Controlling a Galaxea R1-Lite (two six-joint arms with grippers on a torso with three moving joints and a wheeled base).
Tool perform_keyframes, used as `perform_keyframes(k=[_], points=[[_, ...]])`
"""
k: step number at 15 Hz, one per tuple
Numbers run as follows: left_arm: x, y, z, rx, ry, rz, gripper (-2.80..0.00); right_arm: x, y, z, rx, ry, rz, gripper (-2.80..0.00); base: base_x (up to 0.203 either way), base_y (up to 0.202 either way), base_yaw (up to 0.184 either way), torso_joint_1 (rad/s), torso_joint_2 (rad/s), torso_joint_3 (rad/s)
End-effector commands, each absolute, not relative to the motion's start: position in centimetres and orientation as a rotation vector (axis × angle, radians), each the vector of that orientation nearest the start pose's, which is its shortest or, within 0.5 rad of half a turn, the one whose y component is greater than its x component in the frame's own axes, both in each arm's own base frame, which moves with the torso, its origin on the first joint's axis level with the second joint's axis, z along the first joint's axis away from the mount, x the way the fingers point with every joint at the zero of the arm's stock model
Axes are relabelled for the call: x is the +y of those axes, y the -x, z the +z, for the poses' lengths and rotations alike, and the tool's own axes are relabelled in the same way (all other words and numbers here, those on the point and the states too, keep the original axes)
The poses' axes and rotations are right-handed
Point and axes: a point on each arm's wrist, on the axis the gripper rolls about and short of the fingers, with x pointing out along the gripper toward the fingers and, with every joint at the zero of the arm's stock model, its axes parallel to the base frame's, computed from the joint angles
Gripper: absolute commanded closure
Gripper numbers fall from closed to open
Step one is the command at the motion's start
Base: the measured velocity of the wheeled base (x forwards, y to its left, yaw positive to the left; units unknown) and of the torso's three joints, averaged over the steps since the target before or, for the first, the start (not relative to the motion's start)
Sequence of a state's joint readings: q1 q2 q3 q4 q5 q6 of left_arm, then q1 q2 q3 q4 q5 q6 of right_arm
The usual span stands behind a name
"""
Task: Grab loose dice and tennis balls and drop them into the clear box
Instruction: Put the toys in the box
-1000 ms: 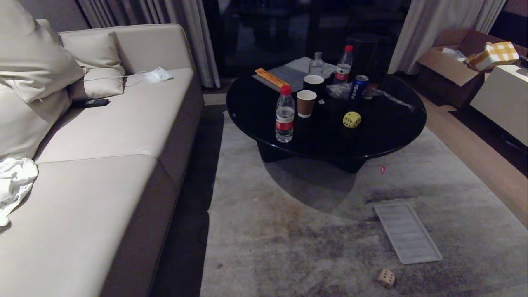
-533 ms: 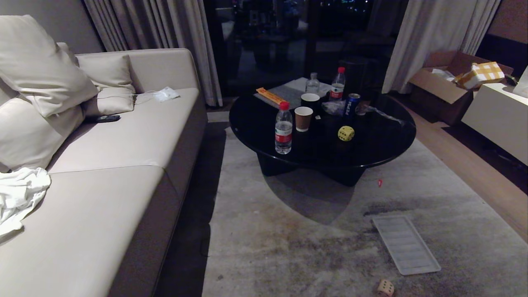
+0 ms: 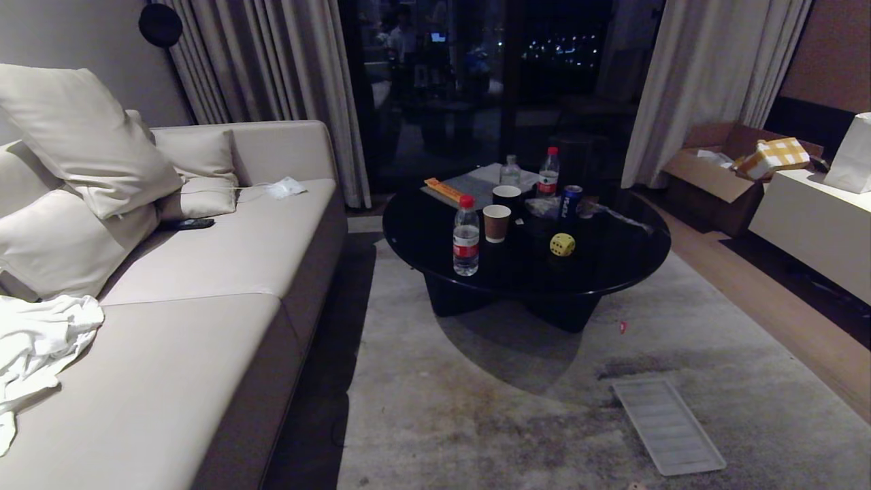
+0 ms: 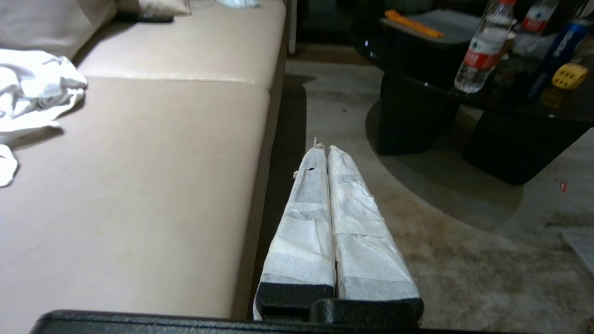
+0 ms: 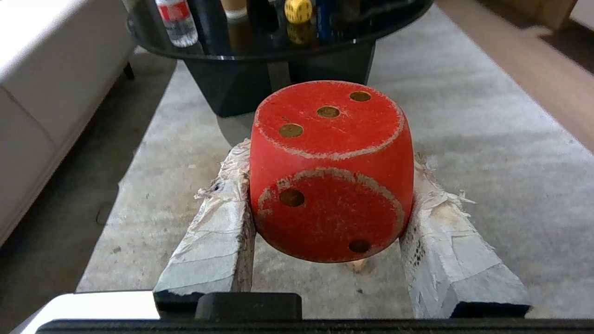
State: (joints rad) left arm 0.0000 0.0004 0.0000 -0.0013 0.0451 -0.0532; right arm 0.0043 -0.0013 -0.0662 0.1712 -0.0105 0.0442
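Right gripper (image 5: 332, 218) is clamped on the red die (image 5: 330, 171), one taped finger against each side, three-pip face up. It hangs above the rug (image 5: 473, 139), pointing toward the black table (image 5: 260, 51). Grip looks square and firm.

Left gripper (image 4: 327, 153) has its taped fingers pressed together with nothing between them. It sits idle over the rug edge beside the sofa (image 4: 153, 139).

Neither arm shows in the head view.

The yellow die (image 3: 562, 244) sits on the table (image 3: 612, 265) near the can (image 3: 569, 202), cup (image 3: 496, 223) and bottle (image 3: 465, 235). The ribbed lid (image 3: 667, 426) lies flat on the rug, well apart from the table. A sliver of something pale shows at the bottom edge of the head view below the lid; too little to name.

The clear box is in no view. No tennis balls seen either.

Step in hand, as I judge it: carrying the red die, looking for the box. Task is early to middling; at least the yellow die remains loose.

Next move calls for finding the box first, likely by turning the base or tilting the head view. Then bring the right gripper over the box opening and spread the fingers to drop the die. Keep the clamp steady while travelling. The lid is not the target.
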Motion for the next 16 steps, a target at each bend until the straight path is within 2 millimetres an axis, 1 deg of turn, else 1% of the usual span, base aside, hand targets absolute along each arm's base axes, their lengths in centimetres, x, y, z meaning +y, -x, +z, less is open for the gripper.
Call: perform_keyframes(k=[1,8,16], points=[[0.10,2.26,7.52,0.000,0.054,0.046,0.00,-0.04,2.87,7.60,0.106,-0.044,-0.008,0.00,0.000,0.000,0.000,-0.001,0.00,0.206],[0.10,2.26,7.53,0.000,0.054,0.046,0.00,-0.04,2.87,7.60,0.106,-0.048,-0.011,0.00,0.000,0.000,0.000,0.003,0.00,0.193],[0.11,2.26,7.52,0.000,0.055,0.048,0.00,-0.04,2.87,7.62,0.104,-0.062,-0.012,0.00,0.000,0.000,0.000,0.001,0.00,0.018]])
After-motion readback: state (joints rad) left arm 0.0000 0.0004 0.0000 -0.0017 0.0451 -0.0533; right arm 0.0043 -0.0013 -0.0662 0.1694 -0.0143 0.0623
